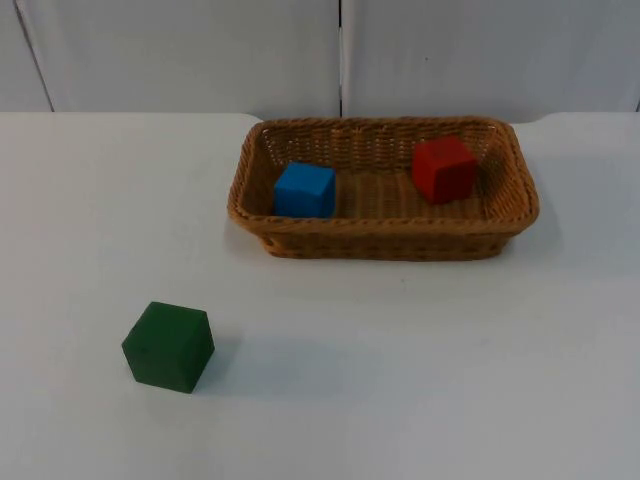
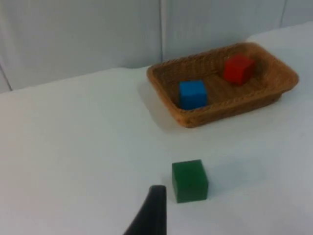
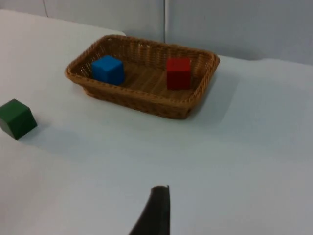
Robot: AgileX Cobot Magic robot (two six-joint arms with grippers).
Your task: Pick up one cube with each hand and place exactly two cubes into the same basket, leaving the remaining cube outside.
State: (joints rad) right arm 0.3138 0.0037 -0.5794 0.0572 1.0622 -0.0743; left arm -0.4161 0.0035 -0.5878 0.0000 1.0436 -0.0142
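Currently the wicker basket [image 1: 383, 245] sits on the white bench [image 1: 420, 370] toward 1 o'clock in the top view and holds two cubes: the blue cube [image 1: 304, 190] at its 9 o'clock end and the red cube [image 1: 444, 168] toward its 2 o'clock corner, well apart from each other. The green cube [image 1: 168, 346] rests on the bench outside the basket, at about 8 o'clock, well apart from it

Judged from this layout, the placement count is already met. Risks from here:
- Left end effector [image 2: 151, 215]: one fingertip shows near the green cube; whether it is open or closed cannot be told. A forward move could nudge or grasp that cube, and carrying it to the basket would spoil the count
- Right end effector [image 3: 155, 210]: one fingertip shows over bare bench, apart from the basket; its state cannot be told. A sweep toward the basket rim could shift it or tip a cube out
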